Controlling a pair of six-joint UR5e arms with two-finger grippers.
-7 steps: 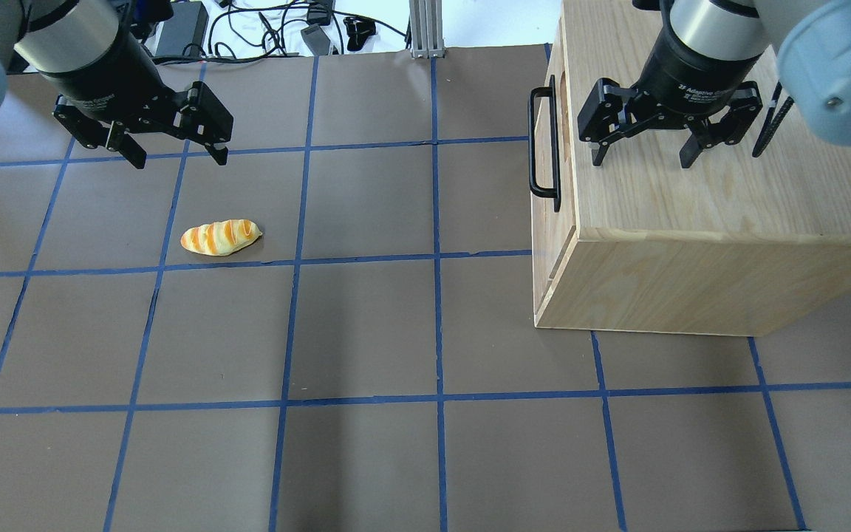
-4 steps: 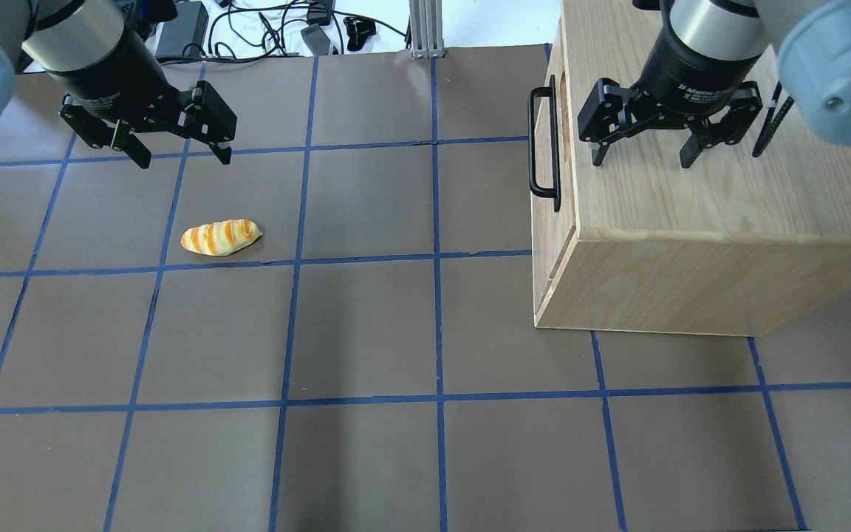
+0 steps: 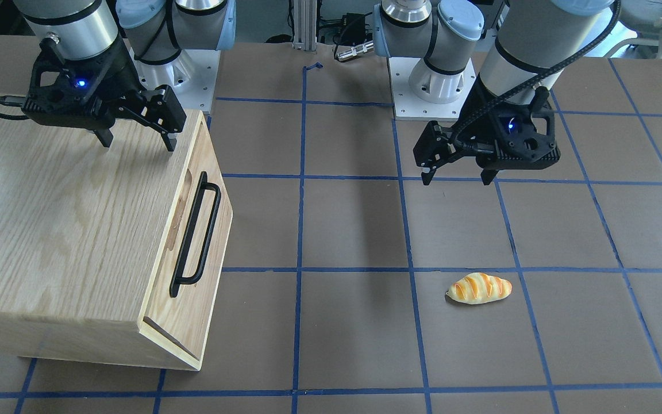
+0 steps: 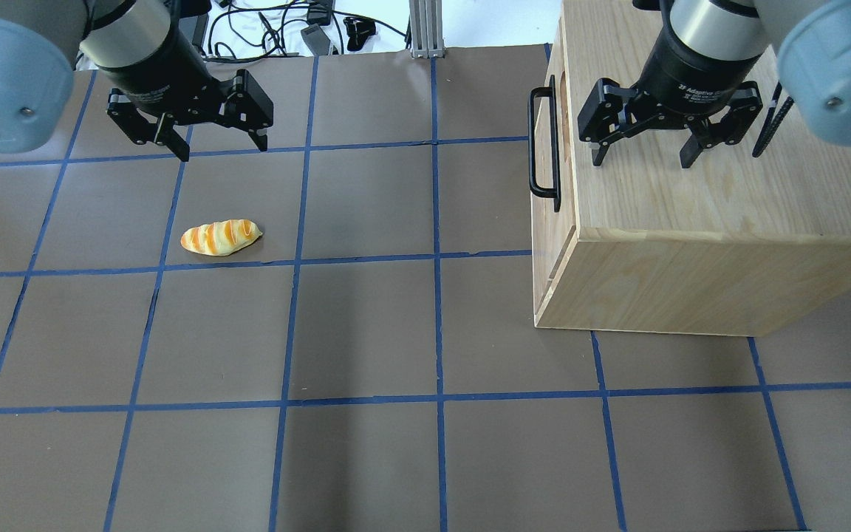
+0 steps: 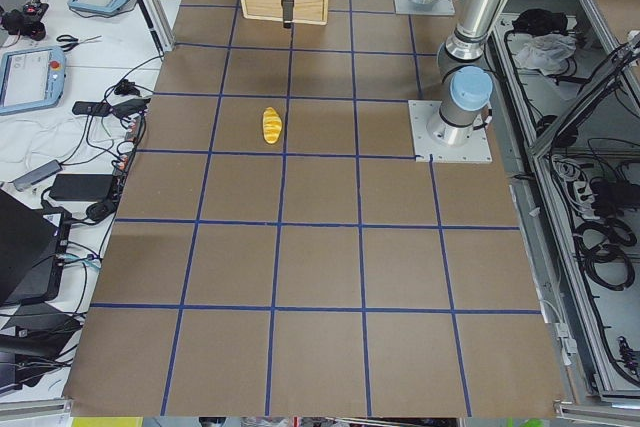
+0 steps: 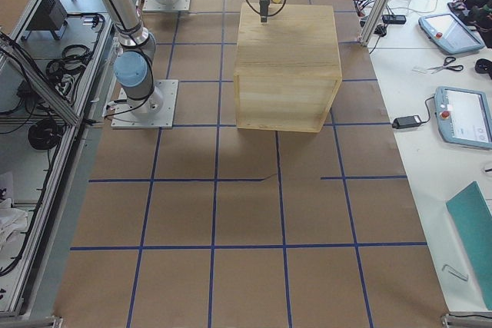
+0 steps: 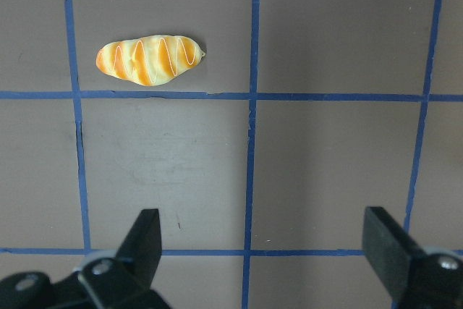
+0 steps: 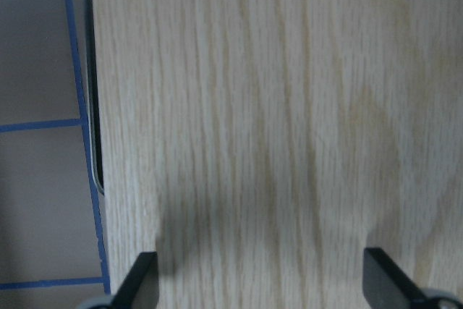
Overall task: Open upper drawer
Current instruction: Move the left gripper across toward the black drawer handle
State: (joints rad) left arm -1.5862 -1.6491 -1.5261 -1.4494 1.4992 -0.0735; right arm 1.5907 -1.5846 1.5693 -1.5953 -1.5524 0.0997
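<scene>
The upper drawer point(image 3: 216, 241) is shut, its pale front flush with the oak cabinet point(image 3: 66, 230). A long black bar handle point(image 3: 194, 236) runs across it over an oval recess. In the overhead view the drawer front point(image 4: 547, 222) and its handle point(image 4: 533, 140) face the table's middle. My right gripper point(image 4: 641, 161) is open and empty, hanging just over the cabinet top point(image 8: 289, 106), behind the handle edge. My left gripper point(image 4: 223, 150) is open and empty over the table, far from the cabinet.
A striped toy bread roll point(image 4: 220, 237) lies on the brown mat below my left gripper, also in the left wrist view point(image 7: 150, 60). Blue tape lines grid the table. Cables and a metal post point(image 4: 425, 29) sit beyond the far edge.
My left gripper has moved to the right, toward the table's middle, and stayed open. The right gripper, cabinet and bread roll have not moved.
</scene>
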